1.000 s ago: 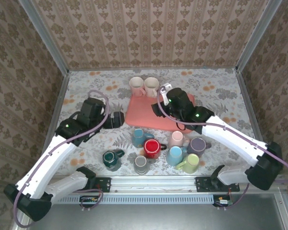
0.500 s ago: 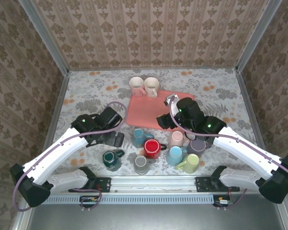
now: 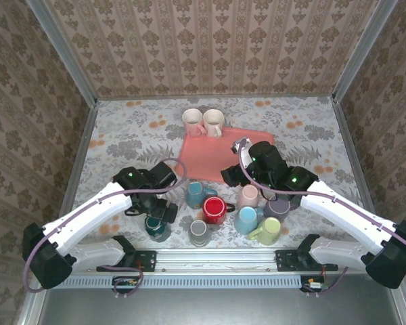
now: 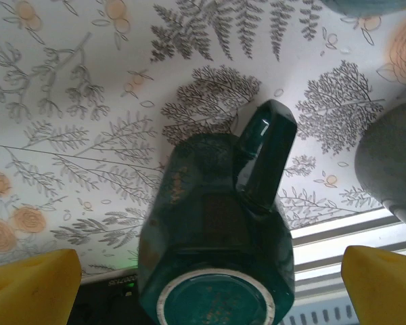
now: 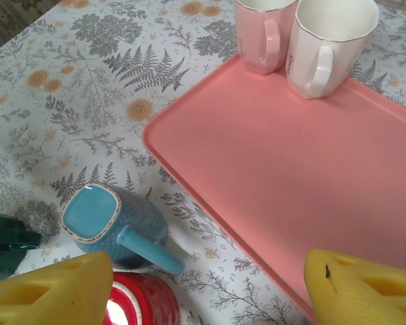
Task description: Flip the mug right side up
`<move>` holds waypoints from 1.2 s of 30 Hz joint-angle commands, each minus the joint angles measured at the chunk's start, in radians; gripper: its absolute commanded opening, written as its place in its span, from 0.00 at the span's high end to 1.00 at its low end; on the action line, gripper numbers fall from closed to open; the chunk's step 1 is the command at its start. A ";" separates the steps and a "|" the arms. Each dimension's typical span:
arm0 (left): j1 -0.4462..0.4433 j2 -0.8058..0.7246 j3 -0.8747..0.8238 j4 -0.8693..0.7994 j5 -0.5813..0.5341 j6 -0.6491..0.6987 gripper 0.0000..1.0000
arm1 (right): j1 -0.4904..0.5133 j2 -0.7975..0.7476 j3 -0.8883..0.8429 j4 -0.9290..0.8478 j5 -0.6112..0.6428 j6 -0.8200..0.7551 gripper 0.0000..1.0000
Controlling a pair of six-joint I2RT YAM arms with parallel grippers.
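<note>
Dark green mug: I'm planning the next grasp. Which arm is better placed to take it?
Left. The left gripper hangs open over the dark green mug, fingers either side. The right gripper is off by the pink tray.

Green mug (image 4: 216, 250), base partly beyond bottom edge

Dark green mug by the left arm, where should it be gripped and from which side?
Grip the dark green mug across its body, coming down from above. It stands base up, and its handle points clear of the open left fingers, leaving both side walls free.
</note>
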 commanded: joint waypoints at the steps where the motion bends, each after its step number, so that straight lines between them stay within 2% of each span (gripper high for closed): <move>1: -0.038 -0.022 -0.024 -0.014 0.051 -0.051 0.00 | 0.006 -0.005 -0.020 0.011 -0.020 0.022 0.24; 5: -0.097 0.019 -0.058 -0.031 0.046 -0.097 0.00 | 0.006 0.003 -0.022 0.015 -0.035 0.035 0.24; 9: -0.159 0.079 -0.061 -0.056 -0.012 -0.144 0.00 | 0.006 0.002 -0.026 0.016 -0.033 0.036 0.24; 15: -0.208 0.180 -0.071 -0.066 -0.089 -0.217 0.00 | 0.006 0.009 -0.018 0.002 -0.052 0.042 0.24; 20: -0.252 0.235 -0.077 -0.057 -0.100 -0.229 0.01 | 0.007 0.016 -0.016 -0.001 -0.067 0.038 0.24; 33: -0.243 0.256 -0.089 -0.016 -0.104 -0.209 0.32 | 0.005 0.012 -0.014 -0.009 -0.067 0.032 0.25; 36: -0.227 0.236 -0.095 0.004 -0.089 -0.205 0.35 | 0.007 0.018 -0.008 -0.012 -0.072 0.034 0.25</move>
